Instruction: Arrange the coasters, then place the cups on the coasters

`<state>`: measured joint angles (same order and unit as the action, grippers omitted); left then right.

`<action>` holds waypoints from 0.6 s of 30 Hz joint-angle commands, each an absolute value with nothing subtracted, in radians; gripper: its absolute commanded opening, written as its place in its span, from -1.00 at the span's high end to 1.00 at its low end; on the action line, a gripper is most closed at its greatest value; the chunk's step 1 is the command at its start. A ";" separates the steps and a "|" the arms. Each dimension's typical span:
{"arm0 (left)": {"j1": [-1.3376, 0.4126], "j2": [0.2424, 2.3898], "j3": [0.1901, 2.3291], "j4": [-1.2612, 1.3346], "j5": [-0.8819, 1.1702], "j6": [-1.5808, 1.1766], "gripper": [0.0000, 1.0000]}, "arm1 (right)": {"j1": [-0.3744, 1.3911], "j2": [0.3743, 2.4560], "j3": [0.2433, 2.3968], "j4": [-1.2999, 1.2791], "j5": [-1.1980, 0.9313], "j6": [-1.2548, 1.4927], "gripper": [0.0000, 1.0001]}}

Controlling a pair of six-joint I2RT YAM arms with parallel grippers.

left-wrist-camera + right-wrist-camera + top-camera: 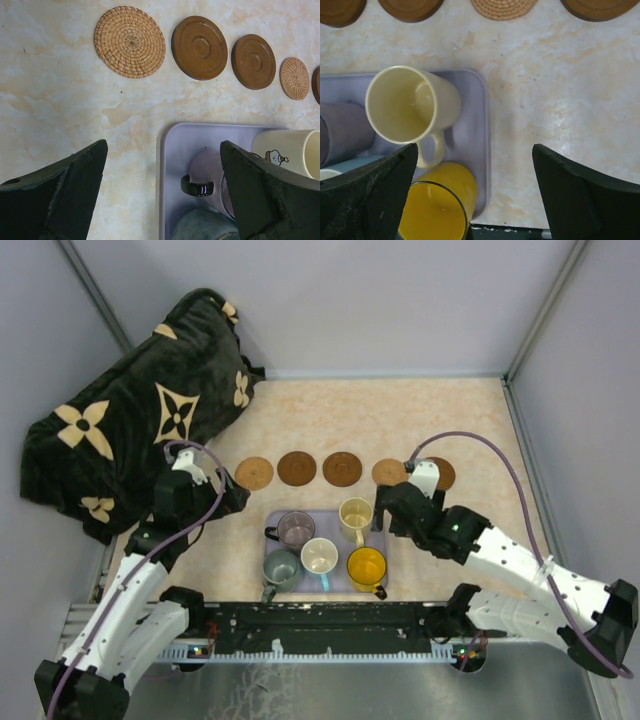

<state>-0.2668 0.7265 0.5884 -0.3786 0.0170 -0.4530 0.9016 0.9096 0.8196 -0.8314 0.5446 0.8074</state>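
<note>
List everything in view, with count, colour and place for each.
coasters: five; two woven tan, three dark brown; in a row on the table beyond the tray
cups: five; purple-grey, cream, grey-green, white with a blue handle, yellow; all on the tray
tray: one; lavender; near middle of the table
blanket: one; black with tan flowers; far left corner
table: one; marbled beige; under everything
left gripper: one; black; open, holding nothing, over the table just left of the tray's far left corner
right gripper: one; black; open, holding nothing, over the tray's right edge
</note>
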 commanded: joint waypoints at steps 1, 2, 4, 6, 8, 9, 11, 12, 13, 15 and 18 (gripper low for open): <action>-0.270 0.738 0.585 -0.346 0.020 -0.460 -0.99 | 0.915 0.943 0.851 -0.657 0.491 0.784 -0.93; -0.270 0.740 0.582 -0.344 0.021 -0.462 -0.99 | 0.918 0.956 0.849 -0.644 0.481 0.782 -0.89; -0.270 0.745 0.577 -0.340 0.023 -0.463 -0.99 | 0.933 0.987 0.844 -0.618 0.464 0.779 -0.82; -0.270 0.753 0.574 -0.337 0.025 -0.467 -0.99 | 0.957 1.015 0.841 -0.592 0.454 0.775 -0.72; -0.270 0.756 0.575 -0.335 0.028 -0.468 -0.99 | 0.981 1.044 0.842 -0.571 0.451 0.775 -0.61; -0.270 0.757 0.575 -0.334 0.028 -0.468 -0.99 | 0.995 1.062 0.843 -0.562 0.450 0.776 -0.56; -0.270 0.757 0.576 -0.334 0.025 -0.467 -0.99 | 1.013 1.082 0.845 -0.554 0.450 0.781 -0.45; -0.270 0.757 0.577 -0.334 0.024 -0.466 -0.99 | 1.020 1.089 0.844 -0.551 0.448 0.782 -0.42; -0.270 0.754 0.577 -0.336 0.024 -0.465 -0.99 | 1.025 1.095 0.845 -0.549 0.444 0.782 -0.39; -0.270 0.756 0.577 -0.337 0.020 -0.463 -0.99 | 1.032 1.104 0.842 -0.551 0.440 0.787 -0.32; -0.270 0.754 0.579 -0.341 0.018 -0.463 -0.99 | 1.040 1.109 0.834 -0.556 0.431 0.799 -0.30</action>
